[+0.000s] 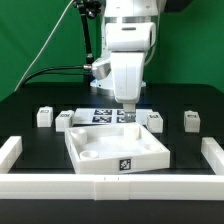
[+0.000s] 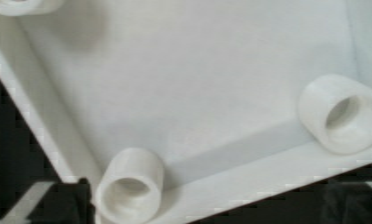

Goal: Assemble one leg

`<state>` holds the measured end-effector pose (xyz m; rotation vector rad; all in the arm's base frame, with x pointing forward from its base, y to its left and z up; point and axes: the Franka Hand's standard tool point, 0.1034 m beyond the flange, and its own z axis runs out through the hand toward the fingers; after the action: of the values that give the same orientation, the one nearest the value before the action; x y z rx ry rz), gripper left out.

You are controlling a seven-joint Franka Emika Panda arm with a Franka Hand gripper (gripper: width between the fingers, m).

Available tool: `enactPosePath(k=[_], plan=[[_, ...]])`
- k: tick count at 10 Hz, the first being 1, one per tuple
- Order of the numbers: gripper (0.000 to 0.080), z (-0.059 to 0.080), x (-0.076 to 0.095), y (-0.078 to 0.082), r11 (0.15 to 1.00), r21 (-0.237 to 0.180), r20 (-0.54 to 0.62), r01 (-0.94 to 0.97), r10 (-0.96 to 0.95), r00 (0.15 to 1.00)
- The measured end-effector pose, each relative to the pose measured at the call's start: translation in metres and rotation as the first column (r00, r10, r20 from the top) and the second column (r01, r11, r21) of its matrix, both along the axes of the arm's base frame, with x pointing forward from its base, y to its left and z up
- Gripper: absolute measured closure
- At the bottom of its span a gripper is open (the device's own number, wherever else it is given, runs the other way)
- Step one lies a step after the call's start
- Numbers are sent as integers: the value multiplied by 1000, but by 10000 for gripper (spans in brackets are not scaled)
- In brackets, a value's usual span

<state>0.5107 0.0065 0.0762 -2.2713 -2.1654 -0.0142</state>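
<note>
While your gripper point(image 1: 128, 104) is hovering over the panel point(image 1: 92, 165) — sockets point(image 2: 130, 186) awaiting a leg point(image 1: 155, 120) — it is open and empty.

No letters, numbers or brand names can be read in either view. The only signs are black-and-white square tags, and their patterns are too small to make out. One sits on the front wall of the big white panel point(image 1: 95, 160). Several lie on the marker board point(image 1: 100, 114) behind it. On the table, a dark tag also shows on the outer left leg point(image 1: 43, 116), the inner left leg point(image 1: 65, 120), the inner right leg point(image 1: 155, 120) and the outer right leg point(image 1: 190, 120).
</note>
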Motion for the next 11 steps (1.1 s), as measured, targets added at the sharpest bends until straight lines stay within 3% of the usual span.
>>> enactPosePath(k=[2,7,11], plan=[[150,-4,-5,-5,990,-54,-9,-133,133,991],[150,-5,-7,-7,989,-53,-12,-136,135,991],[150,-28,-40,-20,964,-31,-61,-265,262,963]])
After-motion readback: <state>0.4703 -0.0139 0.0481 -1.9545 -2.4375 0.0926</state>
